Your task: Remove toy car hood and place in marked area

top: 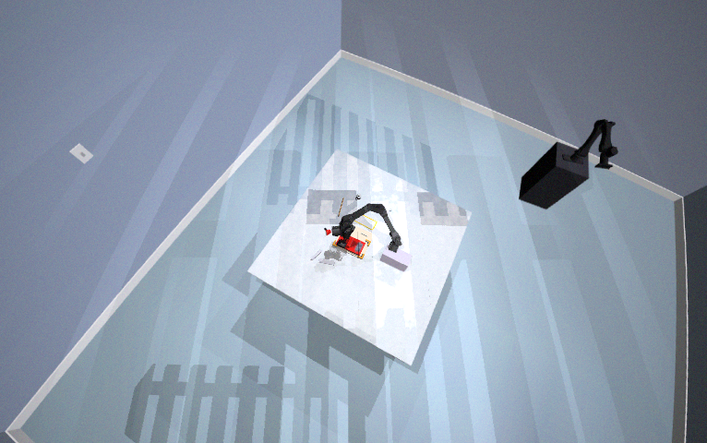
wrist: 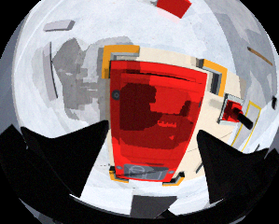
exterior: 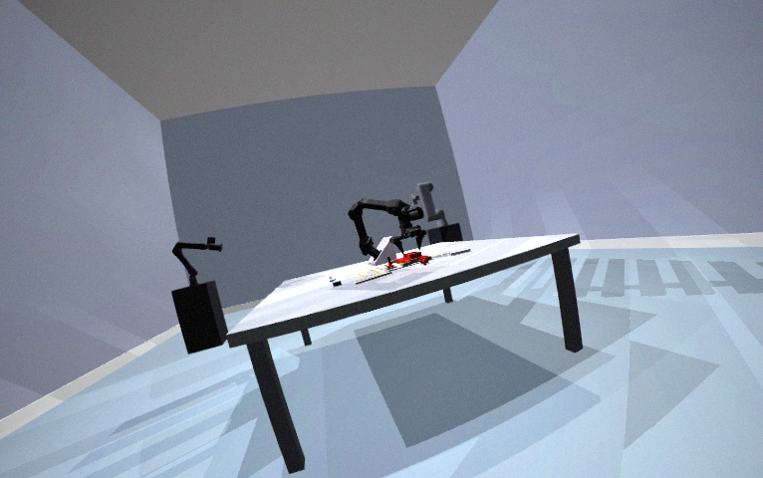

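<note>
The toy car (top: 357, 245) (exterior: 412, 257) (wrist: 176, 112) is a red, boxy body with a grey panel at its lower end in the wrist view. It sits on a cream board between orange corner brackets. Its flat red top is in place; I cannot clearly make out the hood's edges. My gripper (top: 342, 242) (exterior: 410, 248) (wrist: 155, 130) is wide open and empty above the car, with one finger on each side of it in the wrist view. The marked area (wrist: 254, 105) is a thin yellow outline on the table, right of the board in the wrist view.
A red piece with a black handle (wrist: 244, 119) stands in a grey socket between car and outline. Another red piece (wrist: 174, 7), a brown stick (wrist: 260, 56) and lilac bars (wrist: 59, 25) (wrist: 50, 70) lie around. The arm's lilac base (top: 396, 258) is on the table (top: 341, 296).
</note>
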Robot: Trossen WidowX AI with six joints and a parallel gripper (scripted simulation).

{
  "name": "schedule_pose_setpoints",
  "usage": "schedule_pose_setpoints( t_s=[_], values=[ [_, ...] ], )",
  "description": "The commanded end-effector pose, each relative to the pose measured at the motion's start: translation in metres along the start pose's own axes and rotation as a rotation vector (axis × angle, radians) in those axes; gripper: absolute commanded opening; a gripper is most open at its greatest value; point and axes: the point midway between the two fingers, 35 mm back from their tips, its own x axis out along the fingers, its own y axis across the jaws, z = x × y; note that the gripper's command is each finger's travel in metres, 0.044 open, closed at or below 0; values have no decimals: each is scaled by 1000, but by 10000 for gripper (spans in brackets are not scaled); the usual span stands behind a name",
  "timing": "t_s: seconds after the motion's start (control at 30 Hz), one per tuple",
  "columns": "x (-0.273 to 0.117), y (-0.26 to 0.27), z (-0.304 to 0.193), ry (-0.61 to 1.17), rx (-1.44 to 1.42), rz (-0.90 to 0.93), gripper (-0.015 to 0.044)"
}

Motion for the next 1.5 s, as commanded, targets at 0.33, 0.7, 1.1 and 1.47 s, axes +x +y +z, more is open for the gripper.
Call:
schedule_pose_setpoints(
  t_s=[0.33, 0.7, 1.1, 1.47],
  values=[
    [8, -1, 0, -1, -2, -5, 440],
    [13, -1, 0, -1, -2, -5, 440],
    [15, 0, 0, 0, 0, -1, 355],
    [14, 0, 0, 0, 0, -1, 242]
  ],
)
